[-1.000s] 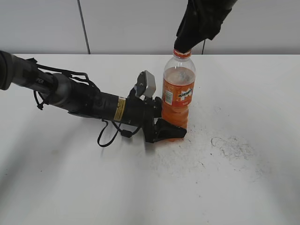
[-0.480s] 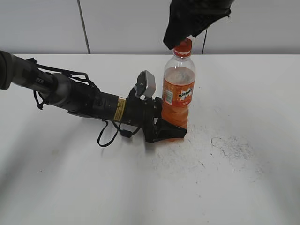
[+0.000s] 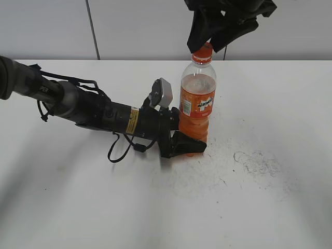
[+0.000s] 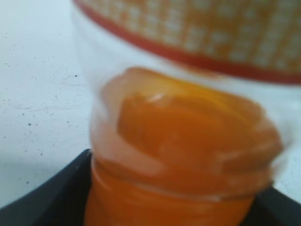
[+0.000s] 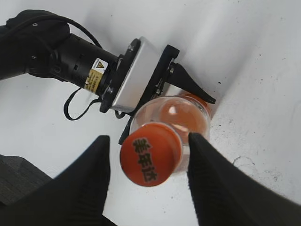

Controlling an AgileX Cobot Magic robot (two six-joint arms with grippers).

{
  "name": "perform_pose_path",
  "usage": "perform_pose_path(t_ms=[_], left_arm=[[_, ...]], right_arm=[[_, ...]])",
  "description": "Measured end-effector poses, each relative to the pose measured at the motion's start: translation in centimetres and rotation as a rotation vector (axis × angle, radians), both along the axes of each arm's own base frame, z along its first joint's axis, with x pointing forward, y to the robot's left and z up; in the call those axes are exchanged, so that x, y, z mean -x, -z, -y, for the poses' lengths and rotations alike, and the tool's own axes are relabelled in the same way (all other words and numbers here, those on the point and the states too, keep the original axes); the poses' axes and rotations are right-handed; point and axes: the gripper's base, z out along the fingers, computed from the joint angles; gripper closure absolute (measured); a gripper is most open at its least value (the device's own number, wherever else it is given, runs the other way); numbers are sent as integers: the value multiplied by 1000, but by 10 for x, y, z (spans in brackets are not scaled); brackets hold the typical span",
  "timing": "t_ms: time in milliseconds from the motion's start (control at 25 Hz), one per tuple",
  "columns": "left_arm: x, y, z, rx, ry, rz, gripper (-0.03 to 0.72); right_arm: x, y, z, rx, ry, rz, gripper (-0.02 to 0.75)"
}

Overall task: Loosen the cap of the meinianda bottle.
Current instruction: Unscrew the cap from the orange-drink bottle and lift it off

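The meinianda bottle (image 3: 197,106) stands upright on the white table, orange drink inside and an orange label round its middle. My left gripper (image 3: 188,144) is shut on the bottle's base; the left wrist view shows the bottle's lower body (image 4: 188,141) filling the frame between the dark fingers (image 4: 42,197). The orange cap (image 3: 203,53) sits on the neck. My right gripper (image 3: 215,31) straddles it, open. In the right wrist view the cap (image 5: 150,154), with black printed characters on top, lies between the two spread fingers (image 5: 91,169), touching neither.
The left arm (image 3: 78,106) lies low across the table from the left edge to the bottle. A scuffed grey patch (image 3: 257,161) marks the table right of the bottle. A white wall rises behind the table's back edge.
My right gripper has opened a little, its fingers still around the cap. The bottle and left arm have not moved.
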Motion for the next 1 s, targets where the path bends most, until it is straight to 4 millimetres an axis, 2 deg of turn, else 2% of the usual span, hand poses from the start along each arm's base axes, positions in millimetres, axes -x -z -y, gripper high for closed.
perform_pose_path(t_ms=[520, 600, 720, 1000], left_arm=[[0, 0, 0, 0, -1, 0, 127], [0, 0, 0, 1, -1, 0, 127], [0, 0, 0, 1, -2, -1, 127], [0, 0, 0, 1, -2, -1, 127]], right_arm=[[-1, 1, 2, 49, -79, 52, 363], [-1, 1, 2, 54, -97, 61, 388], [-1, 1, 2, 62, -138, 80, 473], [-1, 1, 2, 96, -301, 159, 476]])
